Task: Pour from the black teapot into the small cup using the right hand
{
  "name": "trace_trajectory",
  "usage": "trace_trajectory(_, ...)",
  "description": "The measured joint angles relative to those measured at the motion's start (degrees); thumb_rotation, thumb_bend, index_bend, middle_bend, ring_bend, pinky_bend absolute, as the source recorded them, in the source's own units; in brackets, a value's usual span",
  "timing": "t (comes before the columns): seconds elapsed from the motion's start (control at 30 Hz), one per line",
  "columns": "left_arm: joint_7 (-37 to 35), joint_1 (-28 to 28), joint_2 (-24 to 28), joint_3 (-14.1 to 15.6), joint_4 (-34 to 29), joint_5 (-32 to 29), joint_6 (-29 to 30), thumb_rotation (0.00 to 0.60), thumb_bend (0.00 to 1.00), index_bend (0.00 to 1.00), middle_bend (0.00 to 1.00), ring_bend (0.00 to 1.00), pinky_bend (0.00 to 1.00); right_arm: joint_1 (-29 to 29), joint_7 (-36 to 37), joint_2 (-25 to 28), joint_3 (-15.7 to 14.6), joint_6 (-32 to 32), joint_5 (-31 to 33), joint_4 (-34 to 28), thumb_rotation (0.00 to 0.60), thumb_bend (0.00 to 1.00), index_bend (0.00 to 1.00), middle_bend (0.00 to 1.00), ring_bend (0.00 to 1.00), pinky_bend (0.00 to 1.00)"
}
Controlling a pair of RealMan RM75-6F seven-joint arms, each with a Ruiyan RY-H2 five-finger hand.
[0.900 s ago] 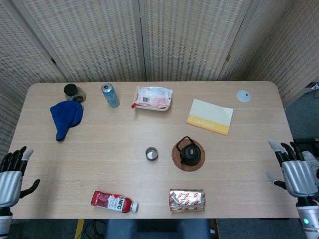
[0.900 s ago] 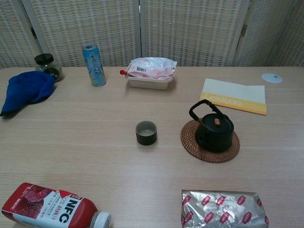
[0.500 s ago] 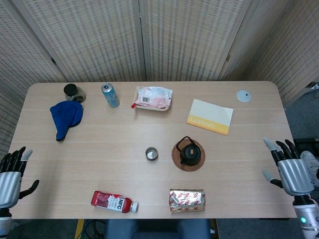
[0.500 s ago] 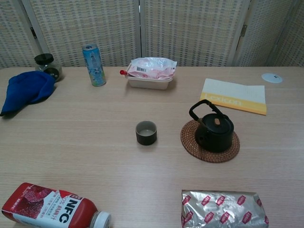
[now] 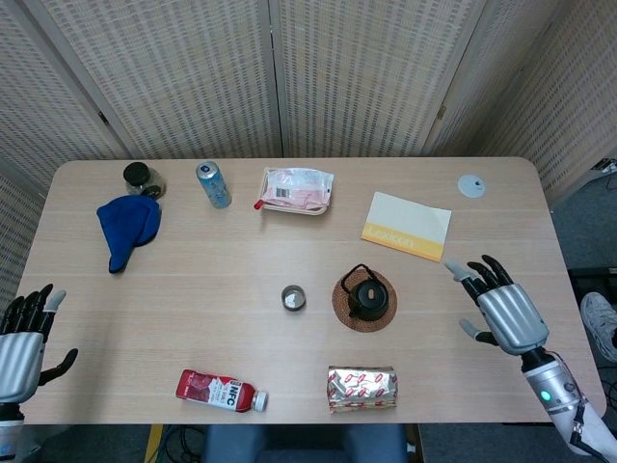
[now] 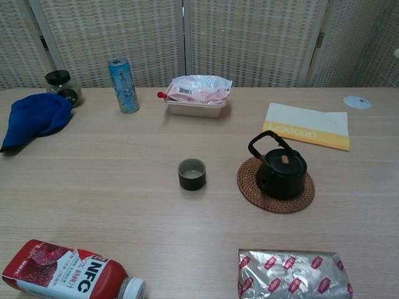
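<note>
Your right hand (image 5: pixel 503 313) hovers over the wooden table (image 5: pixel 193 318), fingers spread, empty; left hand (image 5: pixel 21 347) likewise; woven screens (image 5: pixel 366 68) behind.

Black teapot (image 6: pixel 282 171) on brown woven mat (image 6: pixel 275 185); dark small cup (image 6: pixel 191 174), pale inside. Blue cloth (image 6: pixel 34 116). Light-blue can (image 6: pixel 123 85). Red bottle (image 6: pixel 65 276), white cap. Silver packet (image 6: pixel 291 274), red markings. Cream-and-yellow booklet (image 6: pixel 306 125). My right hand (image 5: pixel 503 313): grey palm, black fingers.
</note>
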Motion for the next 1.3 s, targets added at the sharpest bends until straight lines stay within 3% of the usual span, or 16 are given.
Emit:
trace_trajectory(0.1, 0.15, 0.02, -0.03, 0.09, -0.12, -0.02, -0.12, 0.6, 0.26, 0.0, 0.0, 0.0, 0.0, 3.32, -1.43, -0.26, 1.09, -3.57, 0.28, -0.49, 0.6, 0.31, 0.08, 0.29, 0.13, 0.09)
trace_trajectory(0.27, 0.44, 0.01, -0.06, 0.31, -0.21, 0.2, -0.27, 0.6, 0.26, 0.0, 0.0, 0.0, 0.0, 8.5, -2.29, -2.1, 2.95, -9.22, 1.91, -0.58, 0.6, 0.34, 0.08, 0.32, 0.13, 0.09)
trace_trajectory(0.67, 0.17, 0.77, -0.26, 0.54, 0.21, 0.06, 0.47, 0.6, 0.26, 0.0, 0.0, 0.0, 0.0, 20.54, -3.65, -9.35, 6.34, -23.1, 9.78, 4.5, 0.6, 0.36, 0.21, 0.37, 0.13, 0.09)
trace_trajectory(0.93, -0.42, 0.89, -0.54, 0.58, 1.01, -0.26, 0.18, 0.6, 0.26, 0.0, 0.0, 0.0, 0.0, 26.08, -4.63, -13.84, 7.3, -28.09, 13.55, 8.22, 0.6, 0.36, 0.21, 0.37, 0.13, 0.09)
trace_trajectory(1.13, -0.88, 0.97, -0.5, 0.46, 1.54, -0.51, 0.14, 0.6, 0.26, 0.0, 0.0, 0.0, 0.0, 29.64, -5.29, -16.86, 7.5, -31.09, 16.3, 11.57, 0.6, 0.36, 0.21, 0.29, 0.13, 0.09)
trace_trajectory(1.3, -1.05, 1.0, -0.43, 0.43, 1.7, -0.78, -0.1, 0.6, 0.26, 0.0, 0.0, 0.0, 0.0, 31.81, -6.12, -18.26, 7.32, -33.44, 19.11, 12.98, 0.6, 0.34, 0.21, 0.28, 0.13, 0.09)
